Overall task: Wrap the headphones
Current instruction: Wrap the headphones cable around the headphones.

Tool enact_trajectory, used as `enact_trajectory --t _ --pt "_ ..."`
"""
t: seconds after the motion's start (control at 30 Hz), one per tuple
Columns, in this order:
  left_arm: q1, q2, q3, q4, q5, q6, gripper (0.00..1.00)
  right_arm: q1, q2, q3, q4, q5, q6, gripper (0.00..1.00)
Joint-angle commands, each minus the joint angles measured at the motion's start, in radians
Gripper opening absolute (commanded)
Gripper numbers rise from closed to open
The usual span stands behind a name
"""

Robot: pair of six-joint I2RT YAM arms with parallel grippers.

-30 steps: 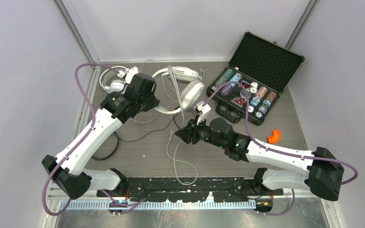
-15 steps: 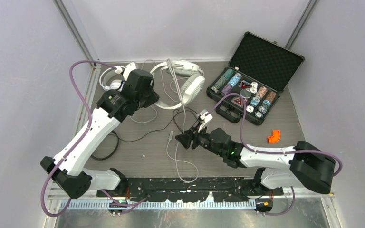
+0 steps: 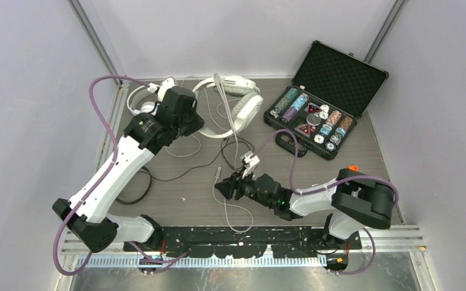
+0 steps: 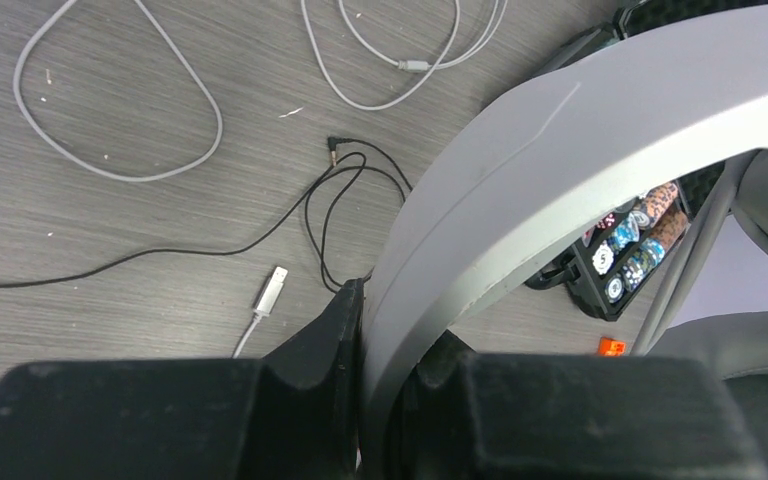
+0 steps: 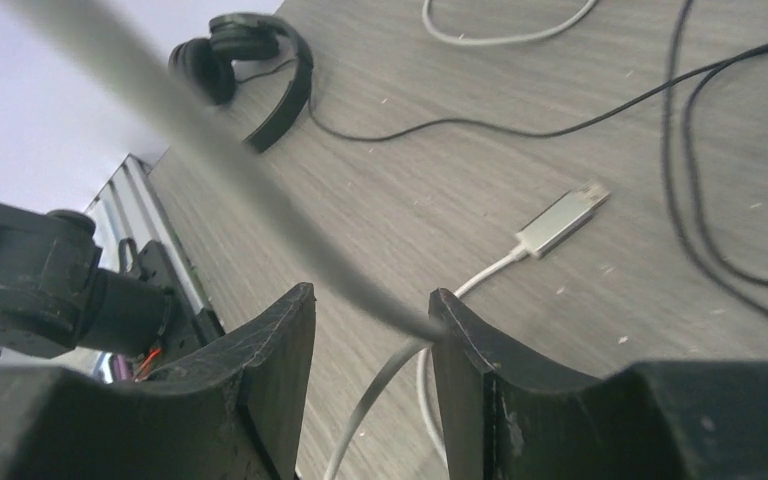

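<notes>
Low at the front of the table [image 3: 182, 203]: right pincer [image 5: 370, 300] open around a thin white cable [image 5: 210, 150], silver plug [image 5: 560, 220] just beside. Farther back: left pincer [image 4: 395, 325] shut tight on the white headset [image 4: 580, 130], band left, cups right. Chip case [image 3: 340, 76] far right.

Seen from above, the left arm [image 3: 121, 163] covers most of the far white headset [image 3: 132, 100]; at the right wrist a cable [image 5: 210, 147] crossing close to the lens is only a grey blur, and at the left wrist the headband [image 4: 560, 150] hides most of the case [image 4: 558, 276].
</notes>
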Motion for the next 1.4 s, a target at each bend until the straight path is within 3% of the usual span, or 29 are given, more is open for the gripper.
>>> enact_trajectory --t 0.0,0.17,0.33,0.4,0.63,0.83,0.97,1.2,1.37 --pt "0.003 -0.023 0.068 0.111 0.000 -0.035 0.00 0.053 0.081 -0.002 0.183 0.036 0.061 0.49" --pt "0.003 -0.031 0.072 0.106 -0.003 -0.030 0.00 0.089 0.146 -0.047 0.296 0.088 0.098 0.42" --pt "0.010 -0.045 0.082 0.099 0.039 -0.028 0.00 0.092 0.131 -0.113 0.353 0.168 0.081 0.08" --pt "0.018 -0.059 0.085 0.107 0.108 -0.021 0.00 0.084 0.109 -0.135 0.361 0.195 0.050 0.01" --pt "0.021 -0.168 0.010 0.184 0.415 0.049 0.00 -0.035 -0.017 -0.141 0.223 0.115 0.018 0.00" --pt "0.023 -0.211 0.047 0.068 0.495 0.220 0.00 -0.149 -0.115 -0.154 0.151 0.050 0.025 0.00" --pt "0.028 -0.211 0.027 0.062 0.687 0.324 0.00 -0.205 -0.219 -0.129 0.024 0.014 0.007 0.00" --pt "0.030 -0.185 0.028 -0.042 0.862 0.548 0.00 -0.290 -0.463 -0.063 -0.316 -0.001 -0.052 0.00" --pt "0.029 -0.146 0.022 -0.150 0.847 0.743 0.00 -0.306 -0.592 0.063 -0.626 -0.078 -0.078 0.00"
